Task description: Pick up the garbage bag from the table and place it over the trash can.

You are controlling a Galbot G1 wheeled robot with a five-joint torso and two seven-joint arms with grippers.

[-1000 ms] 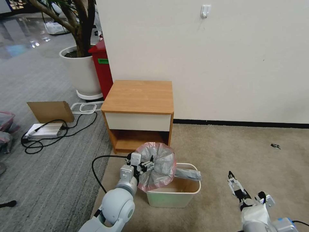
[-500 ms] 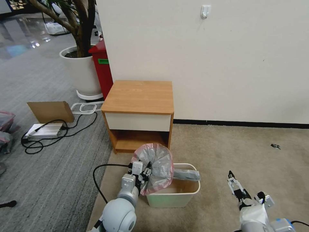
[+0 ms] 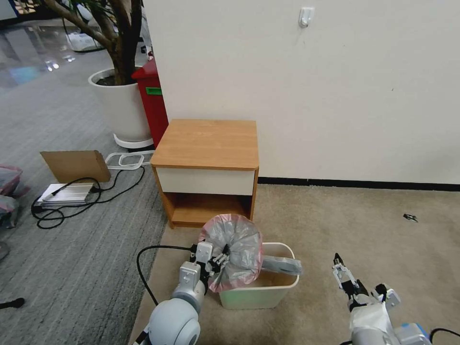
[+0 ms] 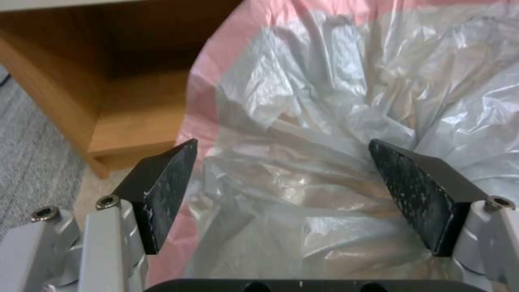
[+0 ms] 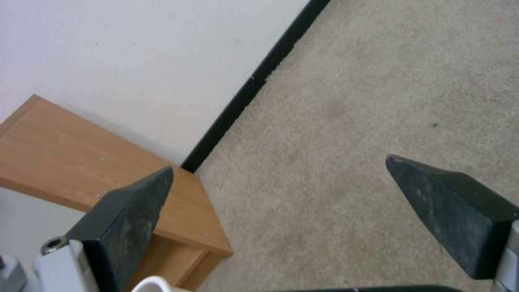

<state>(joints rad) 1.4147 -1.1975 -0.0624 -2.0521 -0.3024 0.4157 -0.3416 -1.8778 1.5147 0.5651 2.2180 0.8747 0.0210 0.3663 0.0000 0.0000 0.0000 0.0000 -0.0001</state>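
The garbage bag (image 3: 235, 248), crinkly grey plastic with a pink rim, hangs bunched over the left side of the cream trash can (image 3: 283, 283) on the carpet. A grey tail of it lies across the can's opening. My left gripper (image 3: 221, 261) is at the bag's left side, open; in the left wrist view its wide-spread fingers (image 4: 162, 194) have the bag's plastic (image 4: 335, 121) between and beyond them. The wooden table (image 3: 207, 143) stands just behind the can, its top bare. My right gripper (image 3: 341, 274) hovers open over the carpet to the can's right, holding nothing.
A white wall with a black baseboard (image 3: 354, 183) runs behind. A red cabinet (image 3: 152, 98) and a big white plant pot (image 3: 122, 108) stand left of the table. Cardboard (image 3: 75, 165), a metal box and black cables (image 3: 91, 191) lie on the grey carpet at left.
The bag swung a little left and came back right over the can, the left gripper ending slightly nearer the front. The right gripper shifted a little to the left.
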